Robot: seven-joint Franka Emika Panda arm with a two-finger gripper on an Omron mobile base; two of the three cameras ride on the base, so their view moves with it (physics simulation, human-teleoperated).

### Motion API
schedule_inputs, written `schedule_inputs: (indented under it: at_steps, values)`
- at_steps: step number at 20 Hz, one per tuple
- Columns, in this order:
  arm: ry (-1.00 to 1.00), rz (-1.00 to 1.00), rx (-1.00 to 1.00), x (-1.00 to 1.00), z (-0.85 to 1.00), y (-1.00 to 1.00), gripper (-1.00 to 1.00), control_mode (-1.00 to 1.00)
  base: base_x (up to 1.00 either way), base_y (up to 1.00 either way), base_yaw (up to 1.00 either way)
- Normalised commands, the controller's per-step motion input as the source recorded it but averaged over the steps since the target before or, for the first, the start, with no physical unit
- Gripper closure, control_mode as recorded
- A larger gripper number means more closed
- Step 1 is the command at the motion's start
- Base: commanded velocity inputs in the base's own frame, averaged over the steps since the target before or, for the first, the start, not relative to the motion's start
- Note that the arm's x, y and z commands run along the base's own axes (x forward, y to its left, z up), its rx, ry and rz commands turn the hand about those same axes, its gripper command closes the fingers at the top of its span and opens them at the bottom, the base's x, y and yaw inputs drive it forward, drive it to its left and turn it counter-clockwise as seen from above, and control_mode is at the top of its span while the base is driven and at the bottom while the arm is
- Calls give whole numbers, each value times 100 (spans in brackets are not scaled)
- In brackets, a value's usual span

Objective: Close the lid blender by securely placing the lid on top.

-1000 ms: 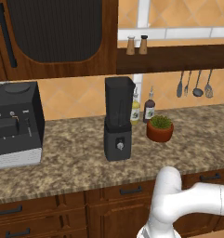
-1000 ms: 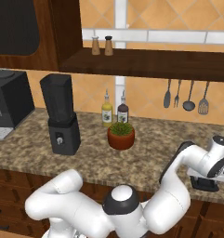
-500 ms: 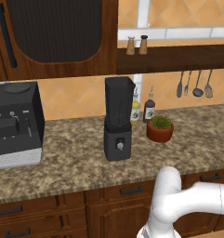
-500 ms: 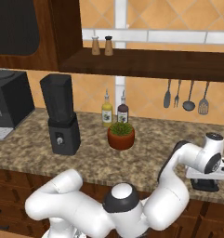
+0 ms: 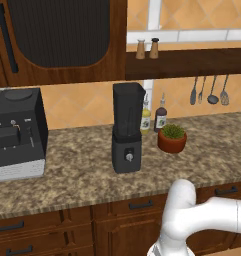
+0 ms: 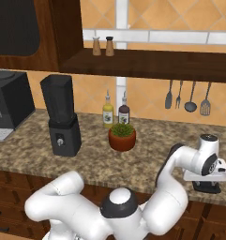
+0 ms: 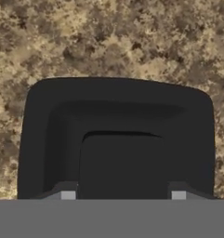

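Note:
The blender (image 5: 127, 127) stands open-topped in the middle of the granite counter, left of the arm's hand in the right base view as blender (image 6: 63, 117). The lid (image 6: 207, 185), a low black squarish cap, lies on the counter at the far right, near the front edge. My gripper (image 6: 206, 179) hangs straight down right over it. In the hand view the lid (image 7: 118, 116) is very close, and my gripper (image 7: 123, 194) is open, its fingertips (image 7: 68, 194) on either side of the lid's raised middle block.
A black coffee machine (image 5: 14, 132) sits at the counter's left end. A potted plant (image 5: 172, 138) and two bottles (image 5: 152, 119) stand right of the blender. Utensils (image 5: 209, 90) hang on the back wall below a shelf with shakers (image 5: 147, 48).
The hand has swung slightly left and is now over the lid at the far right. The blender and the other things have stayed put.

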Motion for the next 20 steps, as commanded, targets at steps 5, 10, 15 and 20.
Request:
schedule_inputs:
  at_steps: [5,10,15,20]
  values:
    - [0,0,0,-9,-46,18,100,-100,0,0,0]
    - [-2,0,0,0,-6,0,100,-100,0,0,0]
    - [-1,11,13,-33,44,0,100,-100,0,0,0]
    - [-8,6,23,-43,95,19,100,-100,0,0,0]
